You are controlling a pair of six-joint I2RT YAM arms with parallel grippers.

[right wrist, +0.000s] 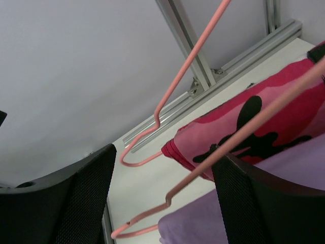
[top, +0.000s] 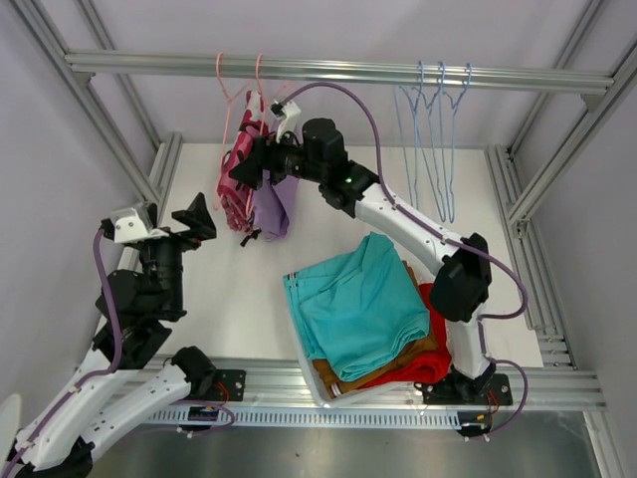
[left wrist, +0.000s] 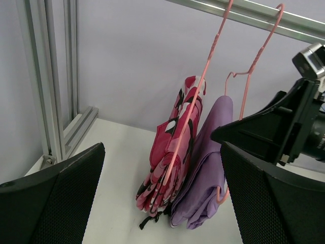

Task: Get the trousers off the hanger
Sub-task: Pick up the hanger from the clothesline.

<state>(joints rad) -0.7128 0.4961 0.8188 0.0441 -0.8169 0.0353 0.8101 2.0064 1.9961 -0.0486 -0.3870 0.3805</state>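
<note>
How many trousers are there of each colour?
Pink camo: 1
Lilac: 1
Teal: 1
Mustard: 1
Red: 1
Total: 5

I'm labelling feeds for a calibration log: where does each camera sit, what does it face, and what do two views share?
Top external: above and behind the bases, looking down at the table; both arms show.
Left wrist: raised at the left, facing the hanging pink camouflage trousers and lilac trousers; the left fingers, open, frame it.
Right wrist: beside the pink hangers, facing the frame corner; the right fingers, open, show.
Shared: both wrist views show those two trousers.
</note>
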